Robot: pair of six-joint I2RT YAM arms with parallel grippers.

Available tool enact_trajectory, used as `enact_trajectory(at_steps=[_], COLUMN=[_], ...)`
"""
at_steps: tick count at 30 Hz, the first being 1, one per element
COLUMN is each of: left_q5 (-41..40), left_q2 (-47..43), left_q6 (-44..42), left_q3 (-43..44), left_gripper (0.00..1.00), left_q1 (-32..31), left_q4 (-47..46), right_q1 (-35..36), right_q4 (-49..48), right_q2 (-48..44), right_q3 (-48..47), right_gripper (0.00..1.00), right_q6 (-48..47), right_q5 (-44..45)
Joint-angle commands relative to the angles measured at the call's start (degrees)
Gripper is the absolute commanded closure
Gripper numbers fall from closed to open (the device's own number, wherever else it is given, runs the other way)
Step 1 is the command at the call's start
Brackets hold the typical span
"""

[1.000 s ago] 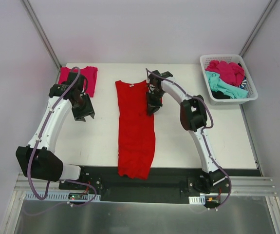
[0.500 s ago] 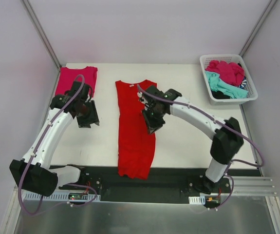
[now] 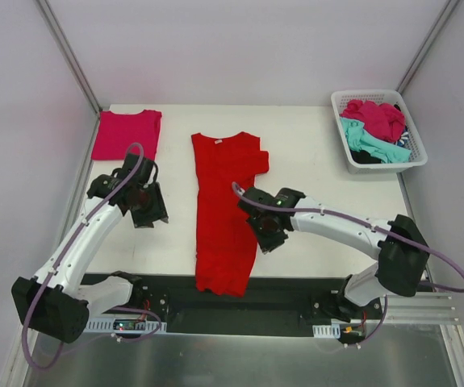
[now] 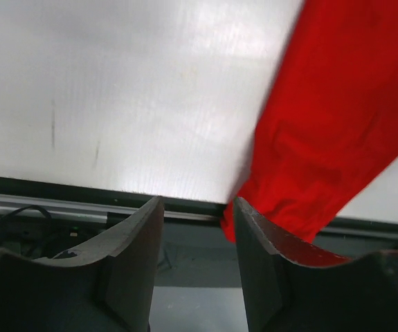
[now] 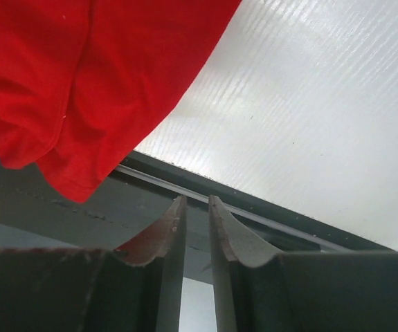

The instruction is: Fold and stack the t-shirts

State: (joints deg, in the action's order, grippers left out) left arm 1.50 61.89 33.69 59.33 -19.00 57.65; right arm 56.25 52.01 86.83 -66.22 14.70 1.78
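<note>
Notes right hand (image 3: 269, 240) moved down from the red t-shirt's (image 3: 223, 218) sleeve to its lower right edge, fingers narrowly apart, gripping nothing. Notes left hand (image 3: 152, 218) also drawn nearer the front, over bare bench (image 3: 320, 177) left of the shirt, moderately apart, empty. Finds shirt flat mid-bench, hem overhanging the near edge, right sleeve now uncovered and splayed out. Suggests a hem grasp next. Folded magenta-pink t-shirt (image 3: 127, 133) lies far left.

Wht basket (image 3: 390, 167) far-rt on table (image 3: 320, 161)
</note>
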Motion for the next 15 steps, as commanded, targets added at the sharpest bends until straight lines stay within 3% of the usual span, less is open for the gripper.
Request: enact_trajectory(at_steps=[1,9,15], left_q5=[-1.6,1.9,7.9], left_q2=[3.6,10.5,11.8], left_q6=[-3.8,-6.6,-7.8], left_q3=[3.7,6.1,4.3], left_gripper=[0.56,0.56,0.56], left_q1=[6.3,13.6,14.6], left_q4=[-0.4,-3.7,-4.5], right_q1=[6.9,17.4,18.8], right_q4=[2.1,2.7,2.2], right_q2=[1.3,6.2,7.4], right_q3=[-3.1,-3.7,-2.6], right_gripper=[0.77,0.76,0.76], right_q6=[2.1,4.8,7.4], right_q5=[10.2,11.8,14.3])
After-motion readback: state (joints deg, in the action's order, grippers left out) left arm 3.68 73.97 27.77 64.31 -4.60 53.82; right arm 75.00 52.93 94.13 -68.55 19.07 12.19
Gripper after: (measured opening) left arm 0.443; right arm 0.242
